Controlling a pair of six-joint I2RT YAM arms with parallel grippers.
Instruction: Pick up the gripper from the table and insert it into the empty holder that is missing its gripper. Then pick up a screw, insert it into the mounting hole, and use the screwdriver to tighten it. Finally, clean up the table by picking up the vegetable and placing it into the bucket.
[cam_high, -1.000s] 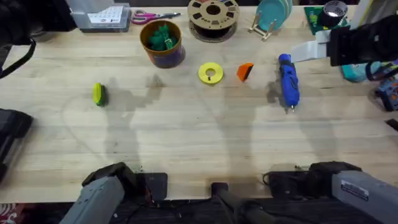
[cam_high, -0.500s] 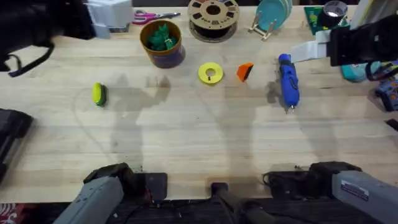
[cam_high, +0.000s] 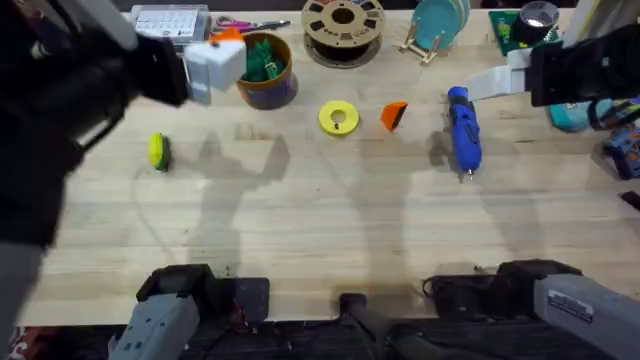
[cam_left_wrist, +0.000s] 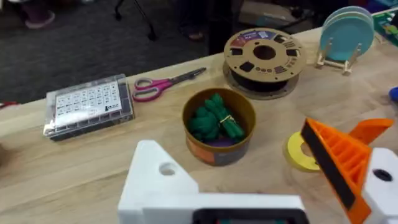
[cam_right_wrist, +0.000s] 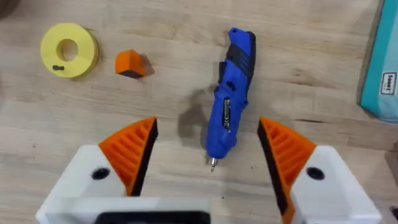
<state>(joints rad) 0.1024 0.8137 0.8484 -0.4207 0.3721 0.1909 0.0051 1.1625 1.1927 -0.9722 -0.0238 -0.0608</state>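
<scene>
On the table (cam_high: 330, 220) the screwdriver (cam_high: 464, 128) lies lengthwise — bit toward the arms' bases.

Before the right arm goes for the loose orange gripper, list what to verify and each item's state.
1. The gripper lies free on the table, nothing touching it: ok.
2. The right gripper is open and holds nothing: ok.
3. The holder on the left gripper has no orange tip: ok.
4. The screwdriver lies clear of the gripper: ok.
5. A screw sits on the yellow ring: cannot tell.
6. The vegetable is in the bucket: not ok, it lies on the table.
</scene>
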